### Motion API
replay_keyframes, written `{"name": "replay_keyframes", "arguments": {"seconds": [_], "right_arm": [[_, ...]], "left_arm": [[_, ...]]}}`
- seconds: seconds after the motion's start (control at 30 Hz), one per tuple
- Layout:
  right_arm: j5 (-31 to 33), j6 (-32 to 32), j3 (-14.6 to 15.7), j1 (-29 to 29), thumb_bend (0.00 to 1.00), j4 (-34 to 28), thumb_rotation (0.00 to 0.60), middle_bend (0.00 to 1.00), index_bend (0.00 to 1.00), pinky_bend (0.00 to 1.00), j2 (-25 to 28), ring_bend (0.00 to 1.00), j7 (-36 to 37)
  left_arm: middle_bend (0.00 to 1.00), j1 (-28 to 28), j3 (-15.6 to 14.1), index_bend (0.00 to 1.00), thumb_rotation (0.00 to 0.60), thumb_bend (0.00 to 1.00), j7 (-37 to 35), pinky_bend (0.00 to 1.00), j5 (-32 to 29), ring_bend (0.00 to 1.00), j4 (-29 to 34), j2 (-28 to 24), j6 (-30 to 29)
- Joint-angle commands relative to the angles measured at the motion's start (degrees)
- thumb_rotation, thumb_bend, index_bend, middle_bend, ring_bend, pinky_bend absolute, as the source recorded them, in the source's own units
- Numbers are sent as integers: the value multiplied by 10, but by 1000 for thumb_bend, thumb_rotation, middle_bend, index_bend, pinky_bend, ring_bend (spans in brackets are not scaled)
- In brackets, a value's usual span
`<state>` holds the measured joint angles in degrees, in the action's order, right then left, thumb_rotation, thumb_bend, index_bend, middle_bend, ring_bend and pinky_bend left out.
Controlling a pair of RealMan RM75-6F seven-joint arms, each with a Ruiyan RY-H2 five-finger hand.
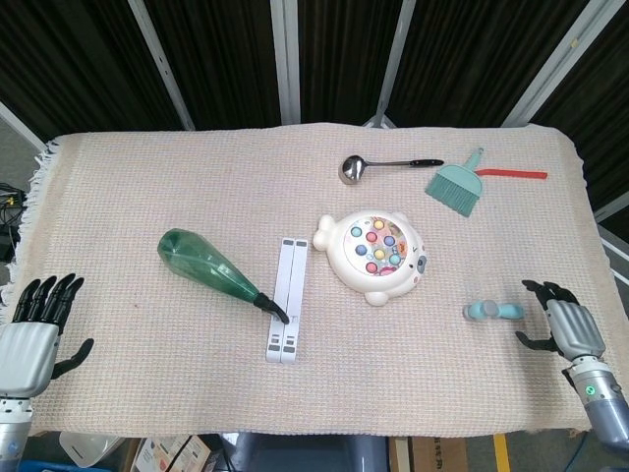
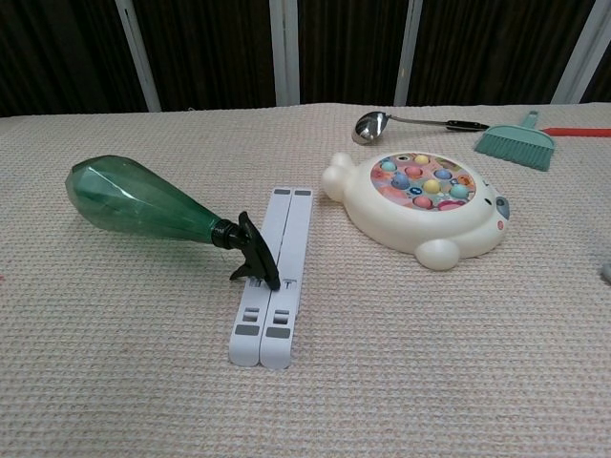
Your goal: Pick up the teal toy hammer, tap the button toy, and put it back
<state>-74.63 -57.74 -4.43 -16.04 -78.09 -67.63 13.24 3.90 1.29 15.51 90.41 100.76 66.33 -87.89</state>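
Note:
The teal toy hammer [image 1: 493,312] lies flat on the cloth at the right, only a sliver of it showing at the chest view's right edge. The white button toy [image 1: 373,257] [image 2: 421,203], with coloured buttons on top, sits mid-table. My right hand [image 1: 570,329] hovers just right of the hammer, fingers apart, holding nothing and apart from it. My left hand [image 1: 34,334] hovers at the near left edge, fingers spread and empty. Neither hand appears in the chest view.
A green spray bottle [image 1: 211,271] [image 2: 158,210] lies with its nozzle on a white folding stand [image 1: 287,313] [image 2: 275,277]. A metal ladle [image 1: 378,166] [image 2: 406,122] and a teal brush with a red handle [image 1: 467,184] [image 2: 520,140] lie at the back right.

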Motion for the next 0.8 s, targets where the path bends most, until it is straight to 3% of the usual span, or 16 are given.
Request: {"name": "replay_keyframes", "arguments": {"seconds": [0.03,0.47,0.8], "right_arm": [[-3,16,3,-10,319,18,600,236,191,125,-13,123,6],[2,72,3,-46,387,67,600,314,272,152,-55,183,-5],[6,76,1,-53,419,68,600,340,306,153,-62,201,-16]], "left_arm": [[26,1,0,0,600,261,2,0,1,0,2,-1,1],[26,7,1,0,600,261,2,0,-8,0,-1,3,15],[26,10,1,0,600,261,0,0,-14,0,-5,6,21]]}}
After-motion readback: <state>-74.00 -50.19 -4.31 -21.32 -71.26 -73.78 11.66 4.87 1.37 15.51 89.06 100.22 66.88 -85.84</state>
